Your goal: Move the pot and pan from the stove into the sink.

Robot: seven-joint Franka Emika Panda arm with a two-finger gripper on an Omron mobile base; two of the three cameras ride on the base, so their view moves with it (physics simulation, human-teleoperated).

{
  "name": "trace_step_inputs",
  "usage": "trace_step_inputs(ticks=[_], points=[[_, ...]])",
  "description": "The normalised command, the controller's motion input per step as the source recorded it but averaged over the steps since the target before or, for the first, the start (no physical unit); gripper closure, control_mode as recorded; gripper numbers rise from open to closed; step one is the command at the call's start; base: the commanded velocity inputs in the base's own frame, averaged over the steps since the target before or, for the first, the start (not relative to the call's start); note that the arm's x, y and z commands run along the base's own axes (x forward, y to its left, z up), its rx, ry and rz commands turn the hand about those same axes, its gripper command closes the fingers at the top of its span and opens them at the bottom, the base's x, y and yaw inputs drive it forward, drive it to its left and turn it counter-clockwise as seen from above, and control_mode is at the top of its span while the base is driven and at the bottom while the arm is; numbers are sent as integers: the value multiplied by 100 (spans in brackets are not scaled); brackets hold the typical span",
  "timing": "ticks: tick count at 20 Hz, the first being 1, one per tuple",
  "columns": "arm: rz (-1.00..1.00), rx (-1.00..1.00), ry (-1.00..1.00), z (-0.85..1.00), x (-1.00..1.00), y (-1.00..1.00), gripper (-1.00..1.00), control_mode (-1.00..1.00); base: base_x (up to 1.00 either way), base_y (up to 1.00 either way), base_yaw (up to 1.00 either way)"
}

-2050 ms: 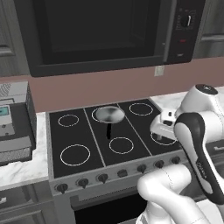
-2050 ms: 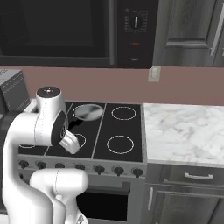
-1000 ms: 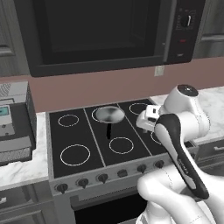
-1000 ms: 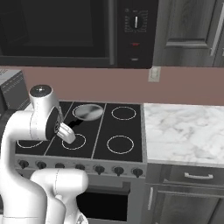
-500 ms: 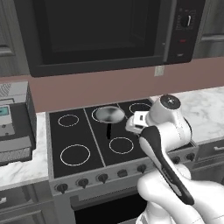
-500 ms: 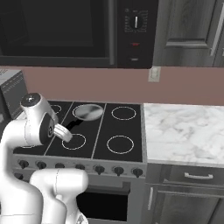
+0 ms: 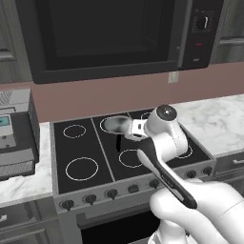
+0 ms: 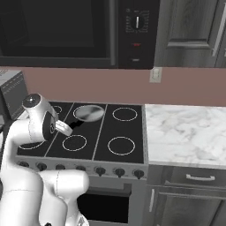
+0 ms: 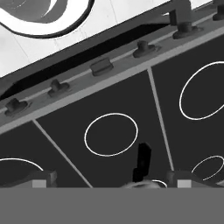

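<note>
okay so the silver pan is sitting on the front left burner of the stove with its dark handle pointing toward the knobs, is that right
Not quite. The pan sits on the back middle burner of the stove, not the front left one; the right base view shows it up near the rear edge. The front left ring is bare. The rest holds: its dark handle does point forward, toward the knobs.

stove [image 7: 90, 157]: black glass top, smooth, with white printed rings; front edge brushed steel, knobs matt black | pan [image 8: 89, 113]: silver metal, shiny, handle dark and matt | bench [image 8: 185, 132]: white marble with grey veins, polished | microwave [image 7: 114, 33]: glossy black door | wall [image 8: 194, 90]: matt dusty pink | cabinets [image 8: 194, 26]: dark grey wood grain
</note>
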Motion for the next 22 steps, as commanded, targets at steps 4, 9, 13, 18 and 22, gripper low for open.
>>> trace_step_inputs(ticks=[4, 9, 13, 18, 22], points=[[3, -5, 2, -15, 58, 25, -100, -100, 0, 0, 0], [6, -7, 0, -37, 42, 9, -100, -100, 0, 0, 0], [6, -6, 0, -43, 41, 6, -100, -100, 0, 0, 0], [5, -2, 0, -41, 39, 1, -100, -100, 0, 0, 0], [3, 0, -1, -36, 40, 0, -100, -100, 0, 0, 0]])
